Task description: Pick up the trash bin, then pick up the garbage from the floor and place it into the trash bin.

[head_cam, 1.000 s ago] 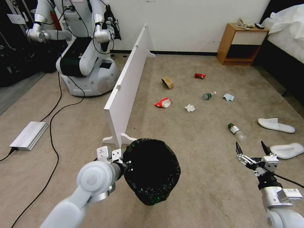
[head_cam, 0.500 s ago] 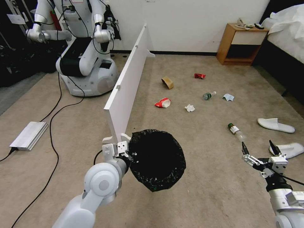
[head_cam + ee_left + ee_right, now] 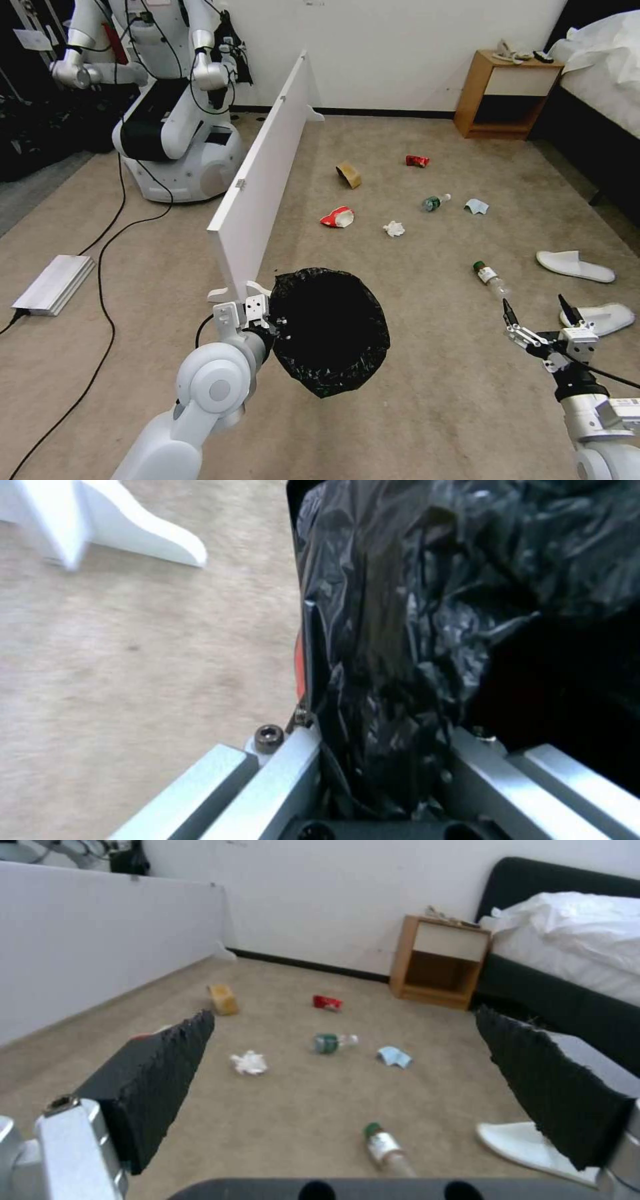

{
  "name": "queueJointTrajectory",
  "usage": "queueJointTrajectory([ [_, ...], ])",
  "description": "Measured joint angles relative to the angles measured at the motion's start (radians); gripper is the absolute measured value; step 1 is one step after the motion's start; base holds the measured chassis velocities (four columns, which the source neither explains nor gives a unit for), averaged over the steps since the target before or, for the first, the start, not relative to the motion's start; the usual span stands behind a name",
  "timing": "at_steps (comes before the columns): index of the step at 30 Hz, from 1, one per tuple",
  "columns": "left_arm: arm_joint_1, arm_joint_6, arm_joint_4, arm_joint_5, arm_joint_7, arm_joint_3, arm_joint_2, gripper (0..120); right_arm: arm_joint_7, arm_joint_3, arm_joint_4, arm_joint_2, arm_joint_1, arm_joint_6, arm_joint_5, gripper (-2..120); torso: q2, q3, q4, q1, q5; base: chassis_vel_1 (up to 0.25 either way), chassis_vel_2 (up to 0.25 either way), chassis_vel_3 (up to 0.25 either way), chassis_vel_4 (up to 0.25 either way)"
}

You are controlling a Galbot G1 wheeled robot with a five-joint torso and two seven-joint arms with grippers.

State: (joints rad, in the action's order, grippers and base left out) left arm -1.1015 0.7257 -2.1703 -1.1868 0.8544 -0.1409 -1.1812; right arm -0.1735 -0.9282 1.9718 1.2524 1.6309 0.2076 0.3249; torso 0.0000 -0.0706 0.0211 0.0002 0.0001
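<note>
1. left end effector is pinching the rim of the small round trash bin lined with crinkly glossy black plastic; bin hangs clear of the carpet, mouth up toward the head camera, presumably so litter can be dropped straight in.
2. left wrist view: the metal fingers close on bunched black liner, a sliver of red bin wall beside it. grip taken at the rim, likely to keep the opening clear.
3. right end effector hovers low over the floor, pads spread wide, holding nothing; judged ready for a pickup.
4. nearest garbage: clear plastic bottle with green cap lying on its side just ahead of the right end effector; in the right wrist view the bottle sits between the 2 black pads.
5. 2 white slippers lie off to the right.
6. farther off on the carpet: white crumpled tissue, red-white paper cup, second green-labelled bottle, light blue cloth, tan paper bag, red can.
7. white freestanding panel stands just left of the bin.
</note>
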Motion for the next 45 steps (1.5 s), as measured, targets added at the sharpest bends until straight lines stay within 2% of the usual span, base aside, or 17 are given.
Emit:
queueJointTrajectory([
  [12,-0.010,-0.005,0.000,0.025,-0.017,-0.003,-0.005,0,-0.001,0.001,0.002,0.000,0.006,0.005,0.000,100,0.000,0.000,0.0004,0.000,0.0001,-0.266,-0.265,0.265,0.261],
  [17,-0.008,-0.009,0.001,0.026,-0.020,-0.004,-0.001,0,-0.001,0.007,0.000,0.004,0.005,0.011,-0.006,100,0.000,0.000,0.0004,0.000,0.0003,-0.166,-0.145,0.128,0.133],
  [23,-0.007,-0.015,0.006,0.030,-0.023,-0.008,0.006,0,-0.002,0.010,0.000,0.005,0.003,0.015,-0.008,100,0.000,0.000,-0.0005,0.000,-0.0004,0.046,0.036,-0.037,-0.041],
  [31,-0.007,-0.027,0.014,0.046,-0.031,-0.009,0.001,0,-0.002,0.010,-0.003,0.006,0.003,0.016,-0.010,100,0.000,0.000,0.0004,0.000,-0.0001,0.014,0.009,-0.008,-0.008],
  [45,-0.007,-0.047,0.020,0.062,-0.043,-0.020,-0.005,0,-0.004,0.015,-0.005,0.010,0.001,0.021,-0.008,100,0.000,0.000,0.0000,0.000,-0.0001,0.000,0.000,0.000,0.000],
])
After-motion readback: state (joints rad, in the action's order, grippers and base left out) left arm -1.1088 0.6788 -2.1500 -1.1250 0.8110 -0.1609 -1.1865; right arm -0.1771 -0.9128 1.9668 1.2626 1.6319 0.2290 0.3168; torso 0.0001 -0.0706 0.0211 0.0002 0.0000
